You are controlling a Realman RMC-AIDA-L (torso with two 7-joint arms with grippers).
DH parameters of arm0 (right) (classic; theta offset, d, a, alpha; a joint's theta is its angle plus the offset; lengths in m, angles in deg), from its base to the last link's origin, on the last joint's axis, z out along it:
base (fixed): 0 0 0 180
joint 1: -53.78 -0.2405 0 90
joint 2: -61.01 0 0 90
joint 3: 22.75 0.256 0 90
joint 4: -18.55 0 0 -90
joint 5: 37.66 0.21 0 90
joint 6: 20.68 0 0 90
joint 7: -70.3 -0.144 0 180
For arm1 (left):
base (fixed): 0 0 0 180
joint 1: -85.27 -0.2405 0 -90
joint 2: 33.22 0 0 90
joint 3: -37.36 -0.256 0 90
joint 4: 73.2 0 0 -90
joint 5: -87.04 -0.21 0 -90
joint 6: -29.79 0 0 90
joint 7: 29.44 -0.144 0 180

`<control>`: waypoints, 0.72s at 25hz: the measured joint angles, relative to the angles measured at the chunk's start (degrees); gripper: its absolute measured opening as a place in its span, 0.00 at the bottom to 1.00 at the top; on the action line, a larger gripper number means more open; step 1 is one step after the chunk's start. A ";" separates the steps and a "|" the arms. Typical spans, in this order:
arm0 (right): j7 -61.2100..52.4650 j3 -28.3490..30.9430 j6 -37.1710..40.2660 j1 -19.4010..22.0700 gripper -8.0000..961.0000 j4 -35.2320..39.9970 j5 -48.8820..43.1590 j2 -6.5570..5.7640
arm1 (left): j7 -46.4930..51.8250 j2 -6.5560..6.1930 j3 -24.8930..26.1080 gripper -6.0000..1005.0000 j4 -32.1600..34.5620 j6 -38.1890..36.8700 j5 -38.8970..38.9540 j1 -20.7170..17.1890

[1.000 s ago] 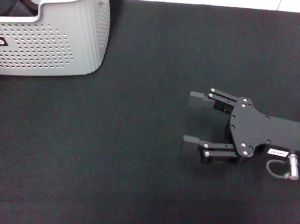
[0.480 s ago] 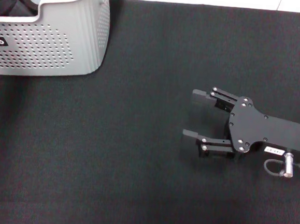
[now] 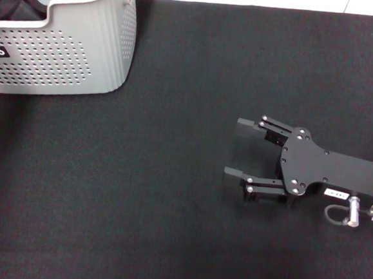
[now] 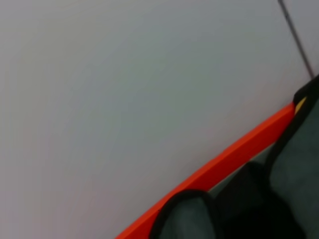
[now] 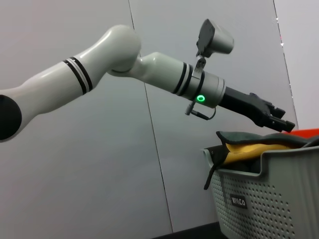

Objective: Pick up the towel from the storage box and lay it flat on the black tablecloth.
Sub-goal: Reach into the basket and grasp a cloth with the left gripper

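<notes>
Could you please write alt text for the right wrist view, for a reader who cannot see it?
The left gripper on its white arm hovers above the storage box, where the yellow towel lies among dark cloth. A grey wall fills the background.

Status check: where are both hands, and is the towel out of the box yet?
Right hand open, low over black felt tablecloth. Left hand above light grey perforated plastic storage box, grip unclear. Yellow-orange terry towel still inside, under dark fabric.

A robot test room or lab, by the look of it: plain pale grey wall panels [image 5: 99, 174] with thin seams, a tabletop wholly covered by the black tablecloth [image 3: 169, 196], and a lone grey storage box [image 3: 64, 52] staged at its corner.
</notes>
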 joint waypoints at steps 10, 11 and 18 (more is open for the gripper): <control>-0.26 0.00 -0.53 0.51 0.91 0.03 0.37 0.27 | -2.09 -0.68 0.15 0.59 -5.54 6.62 0.57 -0.70; -0.28 0.00 -0.59 0.51 0.91 0.03 0.37 0.29 | -2.55 -0.63 0.18 0.59 -5.76 6.81 0.61 -0.78; -0.31 0.00 -1.12 0.51 0.91 0.03 0.37 0.36 | -3.82 -1.06 0.17 0.49 -8.85 7.08 0.80 -0.45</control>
